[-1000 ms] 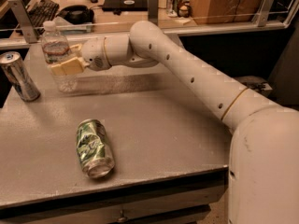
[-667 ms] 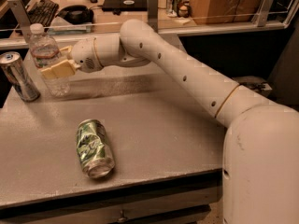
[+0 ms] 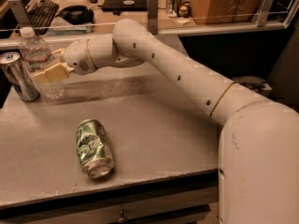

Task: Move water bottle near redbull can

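The water bottle (image 3: 39, 55) is clear ribbed plastic with a white cap and a red-striped label. It stands upright at the table's far left. My gripper (image 3: 46, 66) is opening around the water bottle, with one pale finger (image 3: 51, 72) across its front at mid-height. The redbull can (image 3: 17, 76) is a slim silver can with a bluish rim. It stands upright just left of the bottle, a small gap between them.
A dented green-and-silver can (image 3: 94, 147) lies on its side in the middle of the grey table (image 3: 168, 134). My white arm (image 3: 187, 78) stretches across the table from the right. A glass barrier (image 3: 210, 17) and a desk with a keyboard lie behind.
My gripper has carried the water bottle leftward, to right beside the redbull can. The cans have not moved.
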